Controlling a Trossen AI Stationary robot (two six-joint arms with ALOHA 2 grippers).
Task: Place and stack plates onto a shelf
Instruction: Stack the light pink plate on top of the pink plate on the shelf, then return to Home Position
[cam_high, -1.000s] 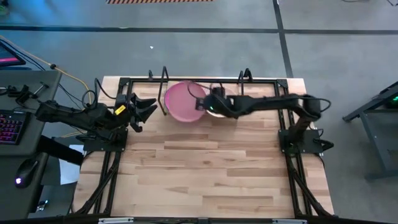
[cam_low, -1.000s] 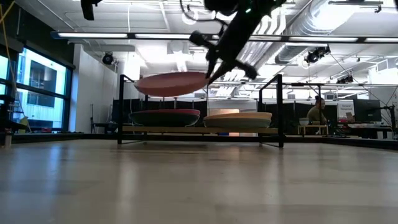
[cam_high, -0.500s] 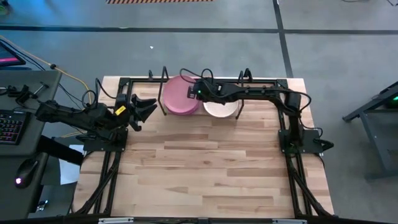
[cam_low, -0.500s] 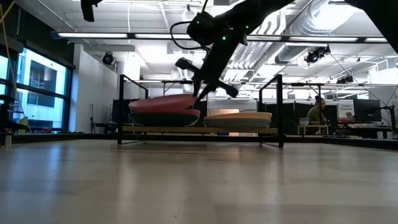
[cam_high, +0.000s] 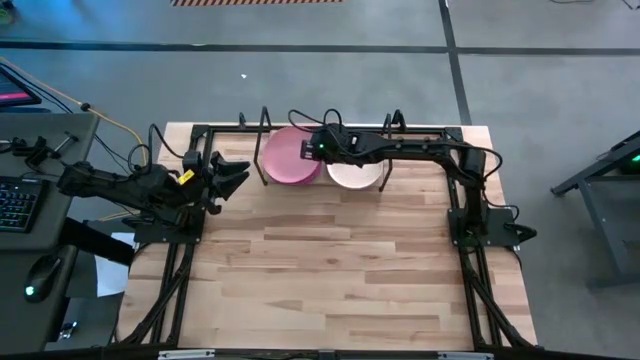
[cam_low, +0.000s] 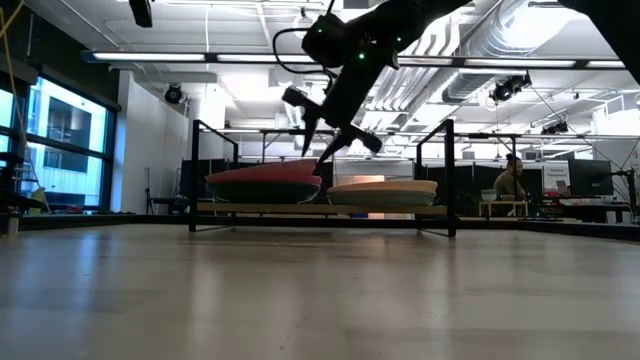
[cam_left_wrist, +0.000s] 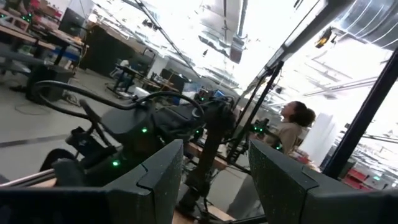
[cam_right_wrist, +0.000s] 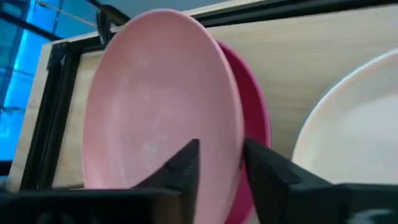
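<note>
While my right end effector (cam_high: 312, 149) reaches out over the back of the worktop (cam_high: 330, 260), the light pink plate (cam_high: 290, 157) lies on the left-hand stack on the shelf (cam_low: 320, 208), on top of the magenta plate (cam_right_wrist: 254, 124), whose rim peeks out beneath it in the right wrist view. In that view the pink rim runs into the narrow gap between my two fingers (cam_right_wrist: 180, 168); they stand only a little apart, and I cannot tell for sure whether they grip the rim or have just let go of it. From the low view the end effector sits just above the right edge of that stack, tilted down toward it.

I judge this to be the close of placing the pink plate: it still sits tilted, its right edge raised, and the step in hand is the release. To the right on the shelf sits the cream plate (cam_high: 355, 174), with a darker plate under it in the low view that I cannot identify by colour.

My left end effector (cam_high: 226, 172) waits near the left end of the shelf with its fingers spread and nothing between them.

Next, I think I should open fully, then back away along the plate's plane and lift clear, taking care not to drag the pink rim or knock the black uprights (cam_low: 449, 175). No other plate shows on the worktop, so the stacking may be nearly done.
</note>
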